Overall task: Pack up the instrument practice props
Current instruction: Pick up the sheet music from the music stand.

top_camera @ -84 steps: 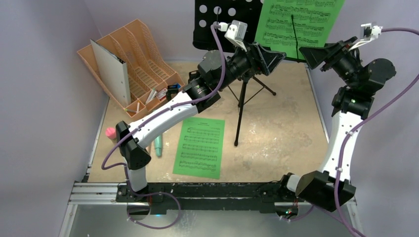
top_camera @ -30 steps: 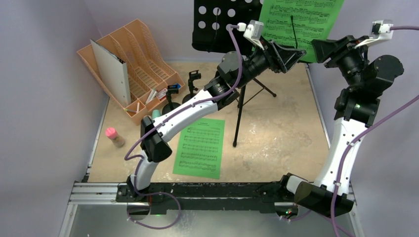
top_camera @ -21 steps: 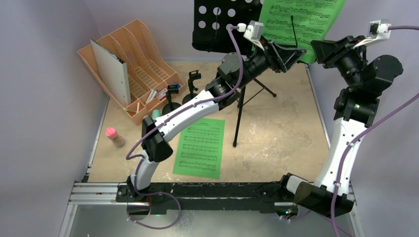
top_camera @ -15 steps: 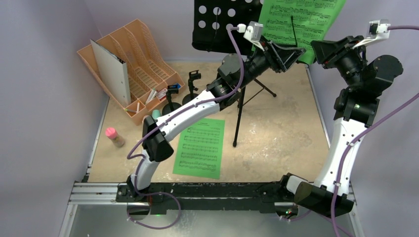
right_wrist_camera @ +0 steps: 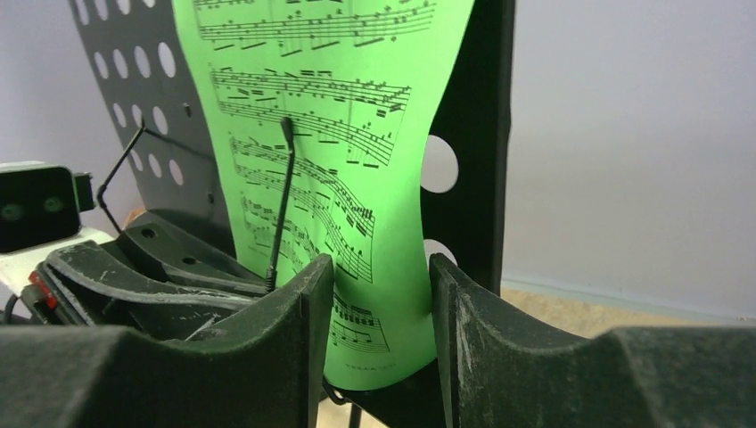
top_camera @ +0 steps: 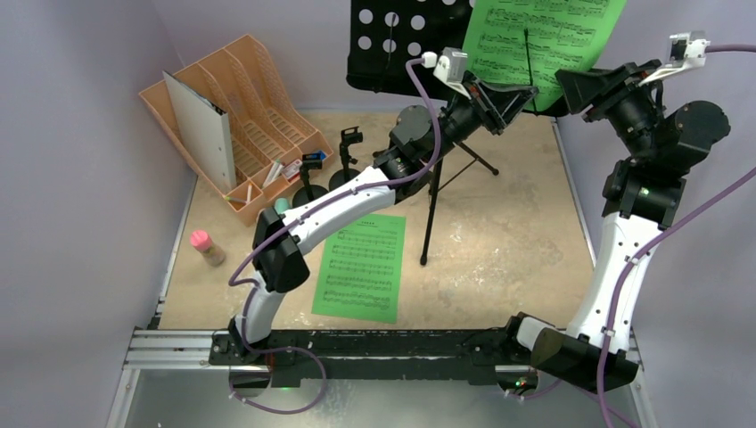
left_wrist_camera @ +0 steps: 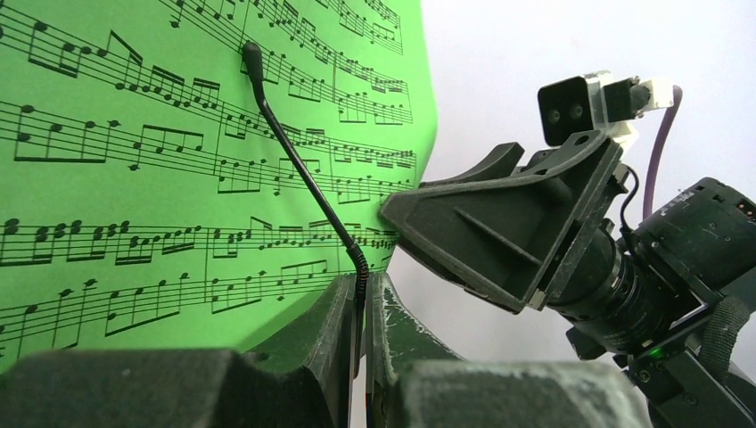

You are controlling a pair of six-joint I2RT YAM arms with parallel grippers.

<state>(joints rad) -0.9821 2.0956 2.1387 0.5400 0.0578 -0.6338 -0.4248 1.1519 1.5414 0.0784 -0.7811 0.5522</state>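
Note:
A black tripod [top_camera: 434, 192] carries the perforated music desk [top_camera: 383, 40] at the back. A green sheet-music page [top_camera: 535, 36] leans on the desk, bowed outward. My left gripper [left_wrist_camera: 359, 283] is shut on the desk's thin black wire page holder [left_wrist_camera: 294, 165], low on the wire. My right gripper [right_wrist_camera: 382, 263] is open, and the page's lower corner [right_wrist_camera: 383, 294] shows in its gap. A second green page [top_camera: 361, 266] lies flat on the table. The pink microphone [top_camera: 207, 247] stands at the left; the teal one [top_camera: 282, 206] is mostly hidden by my left arm. Two clip poles [top_camera: 309, 174] [top_camera: 349, 150] stand near the rack.
The orange file rack [top_camera: 258, 98] with a grey binder [top_camera: 201, 116] fills the back left corner. Purple walls close in on three sides. The tripod's legs spread over the middle of the table. Both wrists crowd together in front of the desk's right half.
My left gripper has closed onto the wire page holder and drawn slightly left. The green page on the desk has bowed and shifted. The right arm has hardly moved.

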